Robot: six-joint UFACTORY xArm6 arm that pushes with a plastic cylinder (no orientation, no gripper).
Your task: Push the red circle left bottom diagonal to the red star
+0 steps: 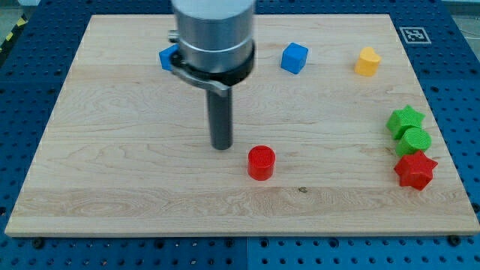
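My tip (222, 145) sits just left of the red circle (261, 163), apparently apart; the red star (415, 171) lies well right, near the counter (112, 180) edge.

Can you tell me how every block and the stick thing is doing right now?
my tip: down on the board, just up-left of the red circle, a small gap between.
red circle: upright, alone, mid-board.
red star: flat, near the right edge, touching the green circle.
green circle: squeezed between both stars.
green star: topmost of that cluster.
yellow block: alone, top right.
blue cube: alone, top middle.
second blue block: mostly hidden behind the arm.
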